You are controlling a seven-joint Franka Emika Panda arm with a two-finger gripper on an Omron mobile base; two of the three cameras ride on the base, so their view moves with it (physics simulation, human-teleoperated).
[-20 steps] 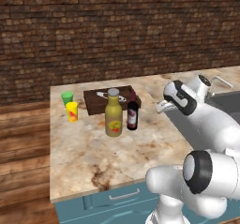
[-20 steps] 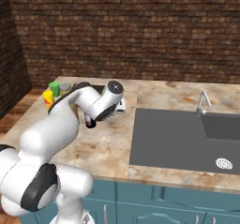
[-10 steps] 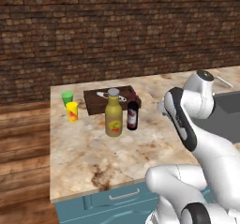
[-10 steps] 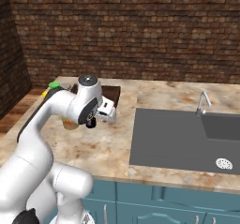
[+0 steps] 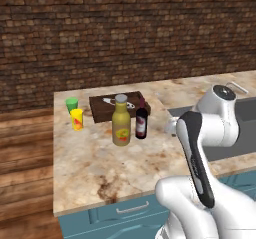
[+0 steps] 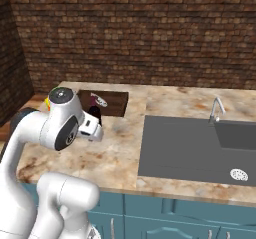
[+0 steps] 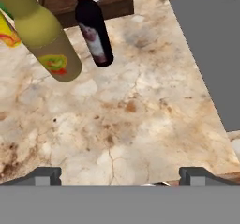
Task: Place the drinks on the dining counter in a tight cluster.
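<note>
Two of the drinks stand side by side on the dining counter (image 5: 97, 165): a fat olive-yellow bottle (image 5: 121, 128) with a grey cap and a dark wine bottle (image 5: 141, 123) with a red label. In the hand view the olive bottle (image 7: 44, 35) and the wine bottle (image 7: 96, 35) lean at the upper left. My gripper (image 7: 119, 176) is open, with bare marbled stone (image 7: 131, 115) between its widely spread fingertips (image 7: 44, 174). It hovers short of the bottles and touches nothing. From the right base view, the hand (image 6: 92, 128) sits just in front of the wine bottle (image 6: 95, 114).
A dark wooden board (image 5: 120, 105) with a small white thing on it lies behind the bottles. A green cup (image 5: 72, 104) and a yellow cup (image 5: 77, 119) stand at the left. The inset sink (image 6: 200, 143) and its faucet (image 6: 216, 110) are to the right.
The arm has refolded: its elbow swung down and back, and the hand drew back a little from the bottles. The bottles have not moved and the jaws stayed open.
</note>
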